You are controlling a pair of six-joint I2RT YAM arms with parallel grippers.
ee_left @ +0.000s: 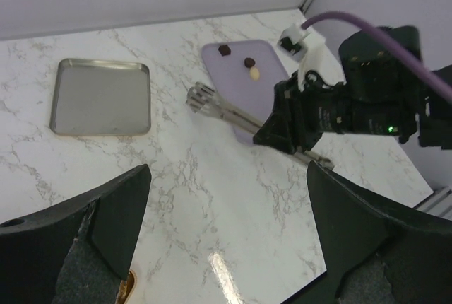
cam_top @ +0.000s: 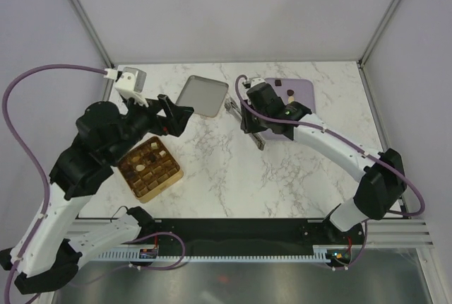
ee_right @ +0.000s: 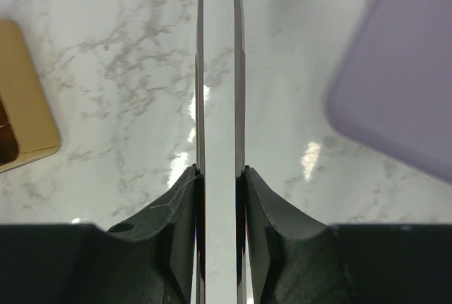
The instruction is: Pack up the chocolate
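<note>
Right now the right fingers (ee_right: 176,226) are closed most of the way on a pair of metal tongs (ee_right: 219,106), pinching the two blades nearly together. The blades run straight out ahead of the fingers, so the narrow tips can do the picking that the bulky fingers could not manage on such small pieces. Something dark shows at the far tip; it may be a piece of chocolate, but the wrist view crops it too tightly to be sure.

The loose chocolate (ee_left: 248,61), two dark pieces and a pale one, lies on the lilac tray (ee_left: 226,71) just beside the right fingers, on the side away from the tong tips. The gold box (cam_top: 161,185) sits on the table (cam_top: 282,177) well off to the other side, far below the left fingers (ee_left: 113,212). Those are spread as wide as they go and hold nothing, probably waiting to steady the box. A shallow metal tray (cam_top: 201,95) lies beyond the tong tips.
</note>
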